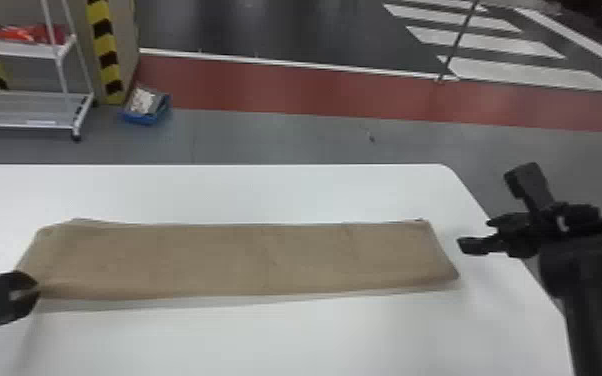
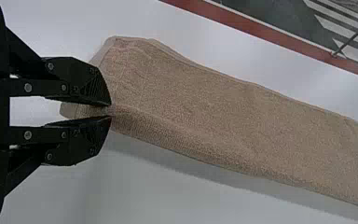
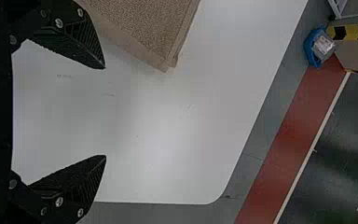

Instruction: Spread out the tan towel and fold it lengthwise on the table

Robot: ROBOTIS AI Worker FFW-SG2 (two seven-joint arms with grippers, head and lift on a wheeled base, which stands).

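The tan towel (image 1: 245, 257) lies as a long, narrow folded strip from left to right across the white table. My left gripper (image 1: 36, 293) is at the strip's near left corner. In the left wrist view, the fingertips of my left gripper (image 2: 110, 111) are closed on the near edge of the towel (image 2: 223, 116), which is slightly raised there. Off the strip's right end, my right gripper (image 1: 489, 212) stays apart from the cloth. The right wrist view has the right gripper (image 3: 105, 112) wide open with nothing between its fingers, beside a corner of the towel (image 3: 154, 28).
Bare white table (image 1: 265, 192) extends behind and in front of the towel, with its rounded far right corner near the right arm. Beyond it on the floor stand a white shelf cart (image 1: 30, 110) and a blue bin (image 1: 146, 117) at the left.
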